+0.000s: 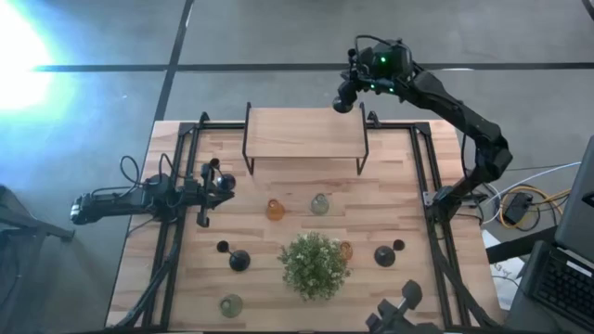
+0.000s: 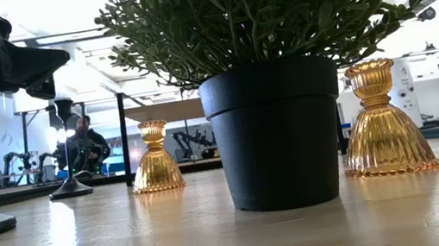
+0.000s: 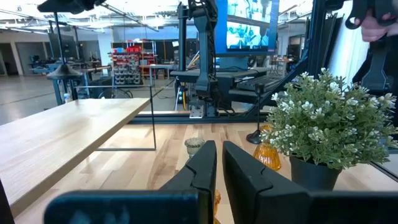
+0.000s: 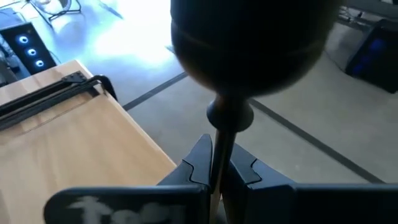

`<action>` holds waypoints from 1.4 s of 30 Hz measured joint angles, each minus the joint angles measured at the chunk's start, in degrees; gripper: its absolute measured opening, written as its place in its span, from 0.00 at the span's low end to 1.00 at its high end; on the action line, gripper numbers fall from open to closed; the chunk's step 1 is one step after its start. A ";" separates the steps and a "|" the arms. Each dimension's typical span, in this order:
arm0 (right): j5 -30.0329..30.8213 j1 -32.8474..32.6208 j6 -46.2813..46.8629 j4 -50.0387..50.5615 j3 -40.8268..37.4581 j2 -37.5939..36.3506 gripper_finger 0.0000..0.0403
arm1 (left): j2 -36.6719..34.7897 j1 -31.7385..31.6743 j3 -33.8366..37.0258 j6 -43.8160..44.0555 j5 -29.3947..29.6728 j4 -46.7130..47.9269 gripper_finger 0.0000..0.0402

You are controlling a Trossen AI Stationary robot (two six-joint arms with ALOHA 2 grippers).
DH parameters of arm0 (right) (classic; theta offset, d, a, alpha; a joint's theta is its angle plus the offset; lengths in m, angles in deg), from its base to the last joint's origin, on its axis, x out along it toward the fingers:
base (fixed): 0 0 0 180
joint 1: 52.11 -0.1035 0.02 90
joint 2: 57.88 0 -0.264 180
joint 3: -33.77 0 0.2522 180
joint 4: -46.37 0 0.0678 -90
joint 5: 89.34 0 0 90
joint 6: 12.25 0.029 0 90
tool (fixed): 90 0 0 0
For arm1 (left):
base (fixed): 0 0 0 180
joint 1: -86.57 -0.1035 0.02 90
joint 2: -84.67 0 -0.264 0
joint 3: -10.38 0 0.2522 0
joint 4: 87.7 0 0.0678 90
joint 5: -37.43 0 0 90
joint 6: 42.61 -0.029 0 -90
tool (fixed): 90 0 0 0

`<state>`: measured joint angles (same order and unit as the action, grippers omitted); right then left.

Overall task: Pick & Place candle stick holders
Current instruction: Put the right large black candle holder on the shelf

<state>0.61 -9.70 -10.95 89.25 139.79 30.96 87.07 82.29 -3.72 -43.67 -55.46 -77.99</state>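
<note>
The right gripper clamps a black holder's stem, carrying it above the shelf's far right corner. The left gripper, nearly closed and empty, waits at left. Shelf bare; seven holders seemingly remain on the table.

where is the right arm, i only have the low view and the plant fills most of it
Observer: The right end effector is up by the far right corner of the wooden shelf.
Operator: is it carrying anything
Observer: Yes, it is shut on the thin stem of a black candle stick holder.
Operator: any holders hidden behind the plant for me
Observer: A pale green glass candle stick holder stands just beyond the plant, between it and the shelf.
</note>
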 joint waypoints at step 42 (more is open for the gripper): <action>-3.06 3.61 3.65 -6.99 -15.14 -3.87 0.06 | 0.02 0.01 0.00 0.46 3.63 0.00 0.08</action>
<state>-2.45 -6.09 -7.30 82.26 124.65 27.09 87.09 82.30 -3.72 -43.21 -51.84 -77.99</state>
